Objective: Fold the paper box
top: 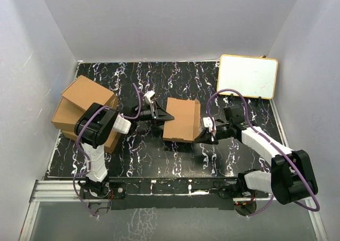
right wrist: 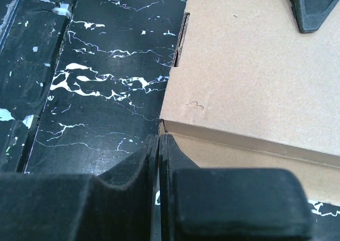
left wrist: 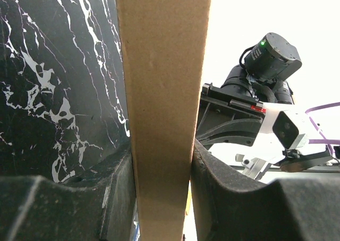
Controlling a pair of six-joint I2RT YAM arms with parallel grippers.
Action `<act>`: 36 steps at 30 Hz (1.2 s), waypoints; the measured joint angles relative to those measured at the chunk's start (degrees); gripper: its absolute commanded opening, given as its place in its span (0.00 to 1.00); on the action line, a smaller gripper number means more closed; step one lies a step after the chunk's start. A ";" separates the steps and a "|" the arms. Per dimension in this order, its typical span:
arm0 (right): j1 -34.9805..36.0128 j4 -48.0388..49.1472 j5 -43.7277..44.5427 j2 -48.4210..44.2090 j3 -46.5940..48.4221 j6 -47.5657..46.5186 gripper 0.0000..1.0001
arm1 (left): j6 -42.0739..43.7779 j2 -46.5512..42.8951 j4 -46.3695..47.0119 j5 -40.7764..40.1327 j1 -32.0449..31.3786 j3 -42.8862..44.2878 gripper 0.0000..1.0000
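The paper box (top: 180, 118) is a flat brown cardboard mailer held up with its lid down above the middle of the black marbled table. My left gripper (top: 162, 115) is shut on the box's left edge; in the left wrist view the cardboard (left wrist: 159, 65) fills the gap between both pads (left wrist: 119, 198). My right gripper (top: 205, 135) is shut with nothing between its jaws. Its tip (right wrist: 159, 144) sits at the box's near right corner. In the right wrist view the box (right wrist: 249, 76) shows its lid resting on the side wall, with a left-gripper finger (right wrist: 313, 7) on the far edge.
A pile of ready-made brown boxes (top: 85, 110) stands at the table's left edge, beside the left arm. A white board with a yellow rim (top: 248, 76) lies at the back right. White walls close in the table (top: 133, 150) on three sides.
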 measured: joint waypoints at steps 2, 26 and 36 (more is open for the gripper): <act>0.00 0.24 0.11 0.00 0.00 0.57 0.08 | 0.76 -0.20 -1.44 0.00 0.00 0.37 0.05; 9.51 10.54 14.08 7.06 0.00 13.90 0.08 | 31.06 -9.75 -46.64 -5.22 -0.35 10.27 0.05; 11.50 10.56 18.53 10.67 0.24 13.20 0.09 | 38.82 -9.18 -55.04 -6.32 -0.72 12.59 0.04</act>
